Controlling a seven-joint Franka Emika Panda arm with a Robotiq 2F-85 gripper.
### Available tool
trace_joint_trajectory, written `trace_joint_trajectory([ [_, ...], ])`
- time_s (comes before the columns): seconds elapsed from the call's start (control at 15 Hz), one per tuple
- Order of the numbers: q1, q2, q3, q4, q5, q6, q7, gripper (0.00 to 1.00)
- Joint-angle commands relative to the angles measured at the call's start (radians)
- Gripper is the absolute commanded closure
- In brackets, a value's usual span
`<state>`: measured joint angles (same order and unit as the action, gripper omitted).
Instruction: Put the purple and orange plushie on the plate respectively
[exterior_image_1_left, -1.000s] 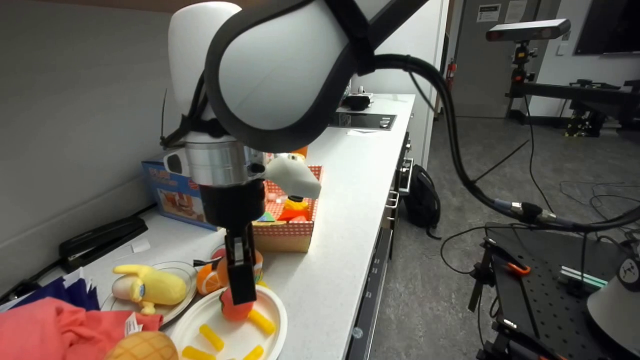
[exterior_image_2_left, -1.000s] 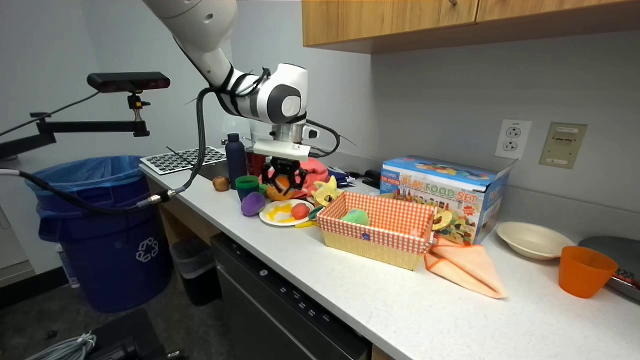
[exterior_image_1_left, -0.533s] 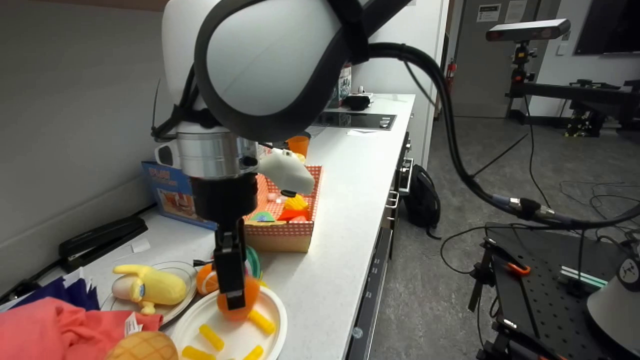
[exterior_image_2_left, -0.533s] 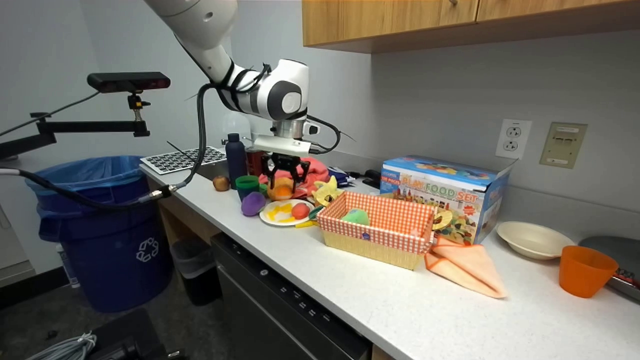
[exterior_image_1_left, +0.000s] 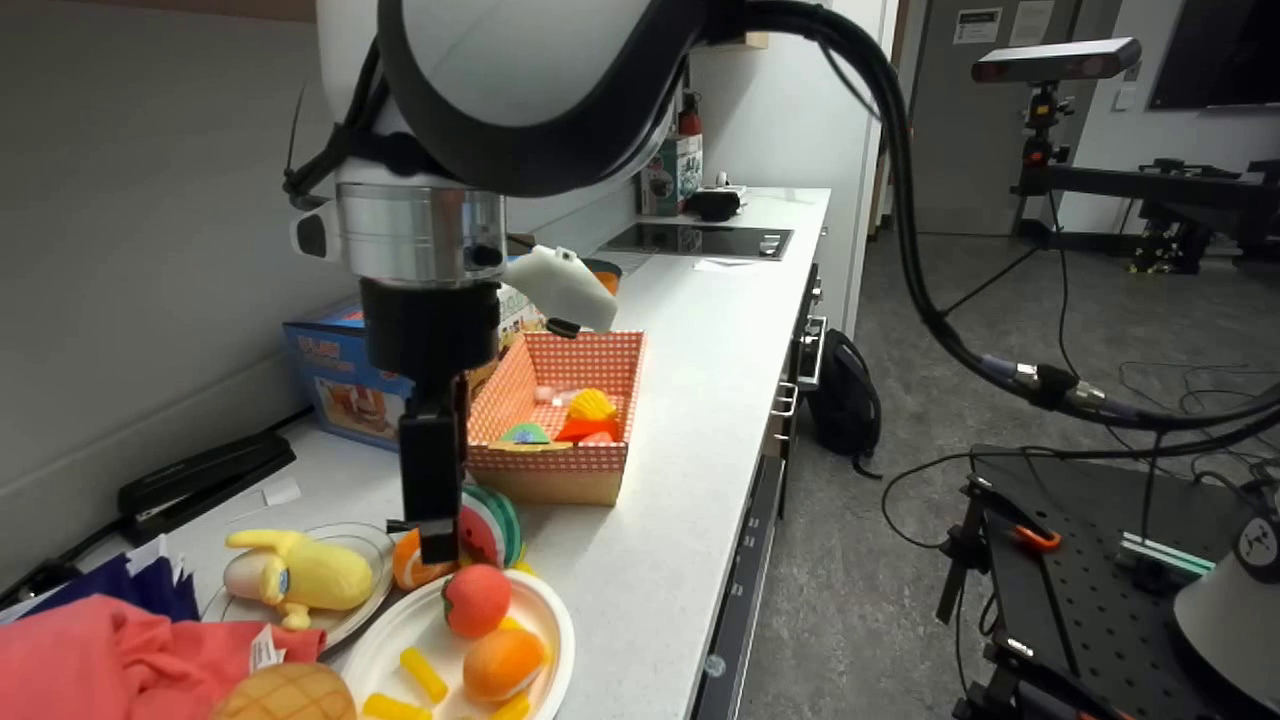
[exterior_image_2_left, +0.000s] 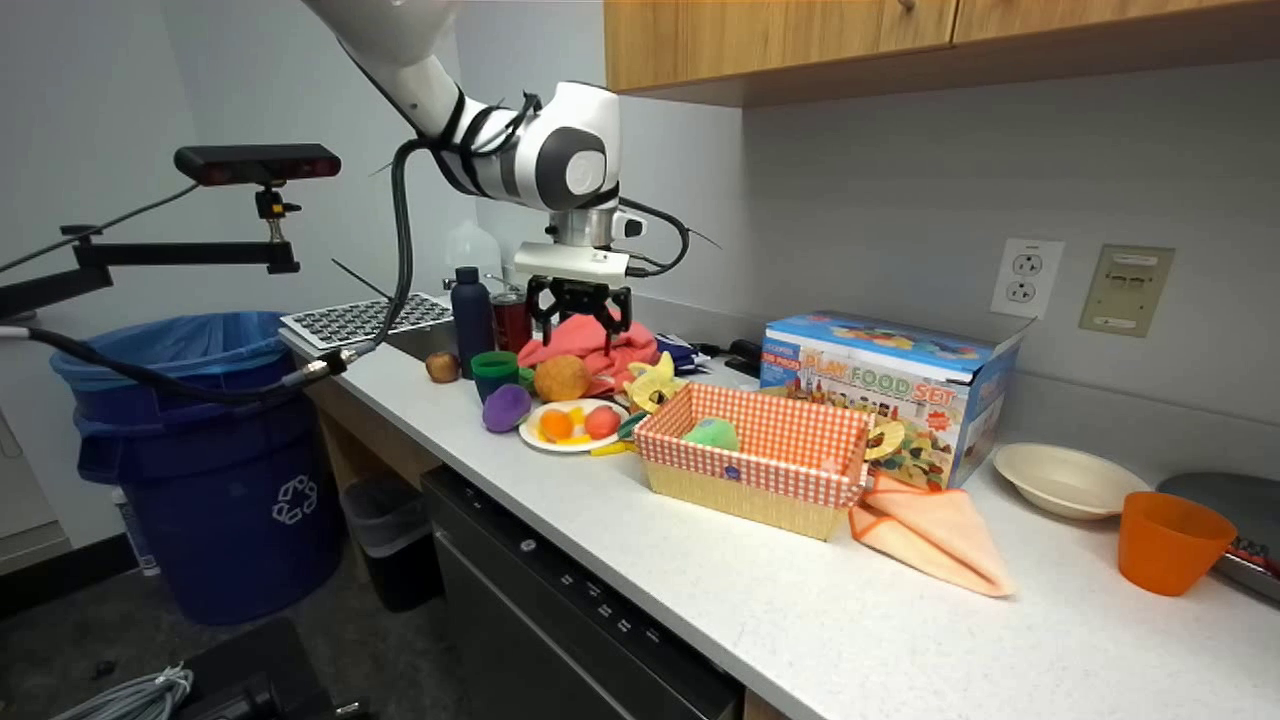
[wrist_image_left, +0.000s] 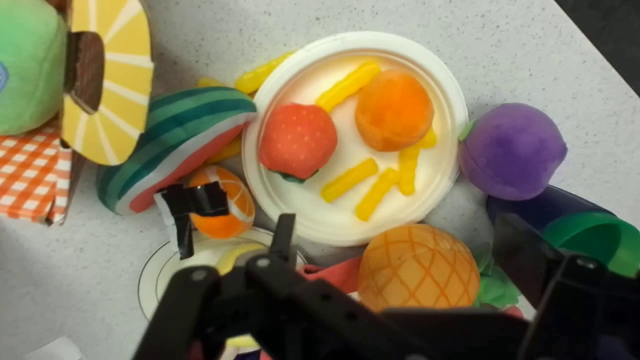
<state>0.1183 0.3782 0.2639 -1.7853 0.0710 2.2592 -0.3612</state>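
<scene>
While the hand (exterior_image_2_left: 577, 340) hangs above the crowded tabletop (exterior_image_2_left: 700, 570), its two fingers stand wide apart from each other. The orange plushie (wrist_image_left: 395, 110) lies on the white plate (wrist_image_left: 346, 150), among some yellow sticks (wrist_image_left: 347, 87) and close to a plush strawberry (wrist_image_left: 298, 140); both exterior views show it there too. The purple plushie (wrist_image_left: 512, 151) is off the plate, sitting on the tabletop just beside the rim, its small green leaf (wrist_image_left: 467, 130) pointing that way, though whether leaf and rim touch is hard to tell. Near the purple plushie, in an exterior view, a green cup (exterior_image_2_left: 495, 372) stands upright. A plush pineapple (wrist_image_left: 419, 265) lies next to the plate, and in the wrist view the hand hides part of it. On the side of the plate toward the checked basket (exterior_image_2_left: 740, 495), a toy watermelon slice (wrist_image_left: 177, 142) and a toy orange half (wrist_image_left: 239, 197) lie close together. A second plate (exterior_image_1_left: 382, 560) carries a yellow toy (exterior_image_1_left: 320, 575), and a coral cloth (exterior_image_1_left: 110, 655) lies near it. Behind the basket, in an exterior view, stands a cardboard box (exterior_image_2_left: 870, 385) that reads PLAY FOOD SET. Farther along the tabletop, an orange cup (exterior_image_2_left: 1170, 543) stands just beside a pale bowl (exterior_image_2_left: 1070, 485), well apart from the white plate.
</scene>
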Motion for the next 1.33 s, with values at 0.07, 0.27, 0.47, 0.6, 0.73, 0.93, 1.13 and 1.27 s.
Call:
trace_joint_trajectory([
  [0.07, -0.012, -0.081, -0.007, -0.038, 0.027, 0.015, -0.033, 0.00],
  [0.27, 0.007, -0.060, -0.018, -0.006, 0.004, -0.004, -0.001, 0.00],
  [0.47, 0.008, -0.065, -0.019, -0.010, 0.004, -0.005, 0.001, 0.00],
  [0.6, 0.008, -0.059, -0.019, -0.010, 0.004, -0.005, 0.001, 0.00],
  [0.73, 0.008, -0.058, -0.019, -0.010, 0.004, -0.005, 0.001, 0.00],
  [0.93, 0.009, -0.058, -0.019, -0.010, 0.004, -0.005, 0.001, 0.00],
  [1.13, 0.009, -0.058, -0.020, -0.010, 0.004, -0.005, 0.001, 0.00],
  [1.27, 0.009, -0.058, -0.020, -0.010, 0.004, -0.005, 0.001, 0.00],
])
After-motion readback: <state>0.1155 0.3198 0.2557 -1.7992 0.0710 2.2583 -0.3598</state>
